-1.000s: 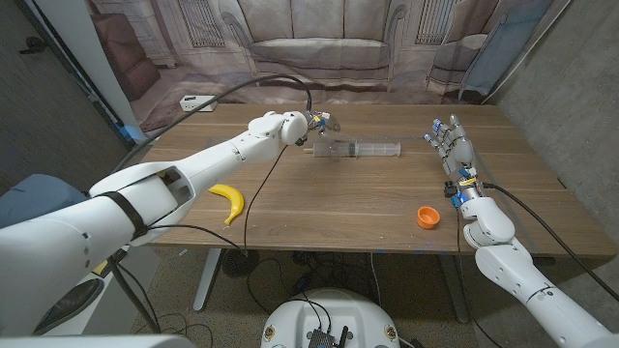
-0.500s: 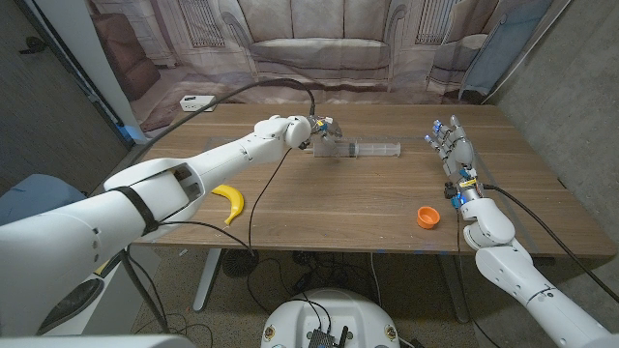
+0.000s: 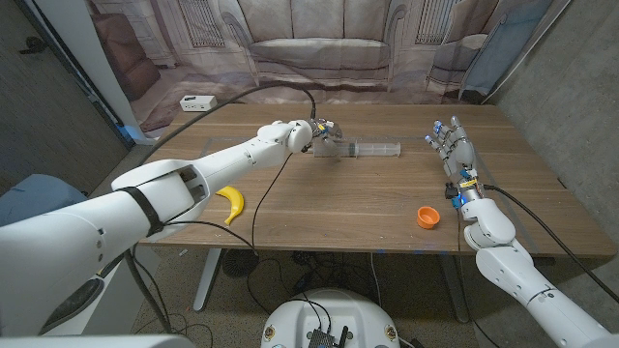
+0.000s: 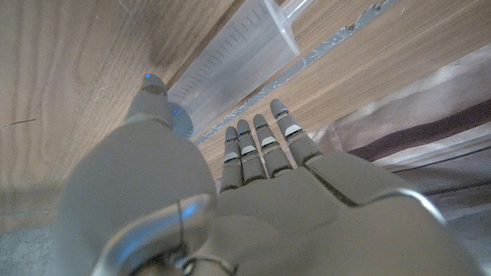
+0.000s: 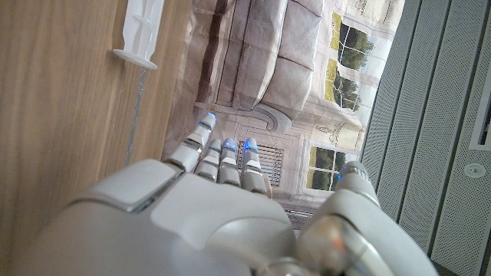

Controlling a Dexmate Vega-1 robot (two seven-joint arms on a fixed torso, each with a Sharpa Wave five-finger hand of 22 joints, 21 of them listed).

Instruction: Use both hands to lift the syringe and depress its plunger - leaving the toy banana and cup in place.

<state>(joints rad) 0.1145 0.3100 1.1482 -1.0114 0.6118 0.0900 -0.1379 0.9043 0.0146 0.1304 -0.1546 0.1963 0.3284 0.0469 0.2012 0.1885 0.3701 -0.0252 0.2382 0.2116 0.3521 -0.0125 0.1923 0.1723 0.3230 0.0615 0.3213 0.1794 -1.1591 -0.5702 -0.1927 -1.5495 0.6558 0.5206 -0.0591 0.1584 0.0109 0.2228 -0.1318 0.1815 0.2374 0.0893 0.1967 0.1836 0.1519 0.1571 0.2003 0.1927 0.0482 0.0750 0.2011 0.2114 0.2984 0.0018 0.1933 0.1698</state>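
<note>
On far middle of desk (image 3: 319, 208) syringe (image 3: 360, 149) lies, not yet lifted. Left hand (image 3: 316, 132) at its left end, fingers (image 4: 261, 142) straight, grip unclear. Right hand (image 3: 453, 147) well apart, fingers spread, holding nothing. Banana (image 3: 230, 203), cup (image 3: 428, 217) untouched.

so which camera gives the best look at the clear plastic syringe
The head view: the whole clear plastic syringe lies on the wooden table at the left hand. The left wrist view shows its barrel close up; the right wrist view, one end.
</note>
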